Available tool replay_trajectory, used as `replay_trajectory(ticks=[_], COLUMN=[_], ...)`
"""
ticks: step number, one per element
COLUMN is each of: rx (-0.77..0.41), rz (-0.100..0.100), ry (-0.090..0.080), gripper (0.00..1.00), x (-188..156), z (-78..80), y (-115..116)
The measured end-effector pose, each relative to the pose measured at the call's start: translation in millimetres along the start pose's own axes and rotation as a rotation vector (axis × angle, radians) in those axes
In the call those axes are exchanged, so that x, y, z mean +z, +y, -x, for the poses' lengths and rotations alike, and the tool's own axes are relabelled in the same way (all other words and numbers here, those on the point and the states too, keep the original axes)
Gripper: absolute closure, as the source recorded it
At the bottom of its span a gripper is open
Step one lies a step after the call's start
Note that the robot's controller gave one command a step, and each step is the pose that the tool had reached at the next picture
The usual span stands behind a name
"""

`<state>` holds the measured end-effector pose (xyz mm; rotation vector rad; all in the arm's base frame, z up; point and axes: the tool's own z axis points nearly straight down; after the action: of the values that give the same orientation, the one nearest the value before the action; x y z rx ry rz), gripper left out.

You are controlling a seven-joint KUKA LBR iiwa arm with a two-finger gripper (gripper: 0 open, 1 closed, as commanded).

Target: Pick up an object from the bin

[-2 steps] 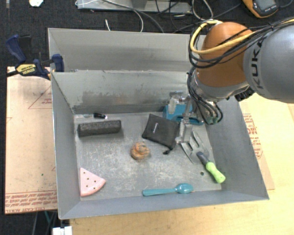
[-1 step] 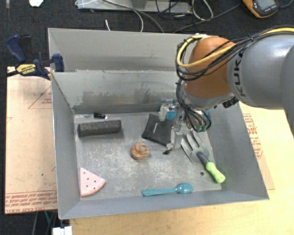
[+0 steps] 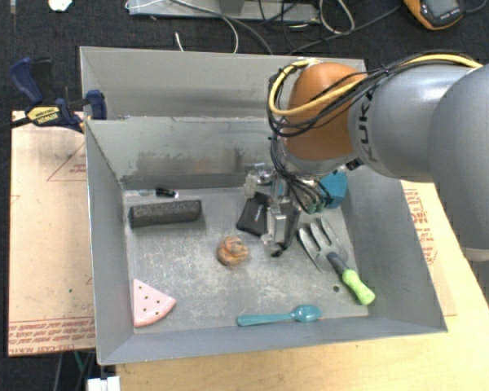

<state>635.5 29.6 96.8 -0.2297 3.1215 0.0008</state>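
Teal spoon (image 3: 279, 317) lay by the near wall, while gripper (image 3: 277, 239) hung mid-bin, fingers drawn narrow on nothing, small black block (image 3: 251, 216) just left, brown lump (image 3: 233, 251) near-left; likely pre-grasp, next needs opening and centring over one.

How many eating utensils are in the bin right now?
2. A teal spoon lies along the front of the bin, and a green-handled fork lies at the right. The arm may hide others.

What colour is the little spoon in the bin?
The spoon is turquoise, seen best in the camera view.
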Motion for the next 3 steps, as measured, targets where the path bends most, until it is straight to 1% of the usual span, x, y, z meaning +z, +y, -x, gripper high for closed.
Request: replay_trajectory(ticks=[1,2,3], rx=[-0.065,-0.065,-0.138], rz=[0.002,0.002,0.004], ry=[0.008,0.008,0.008], gripper=[1.00,1.00,1.00], x=[26,26,12], z=[-11.2,-11.2,-21.1], y=[3,3,-29])
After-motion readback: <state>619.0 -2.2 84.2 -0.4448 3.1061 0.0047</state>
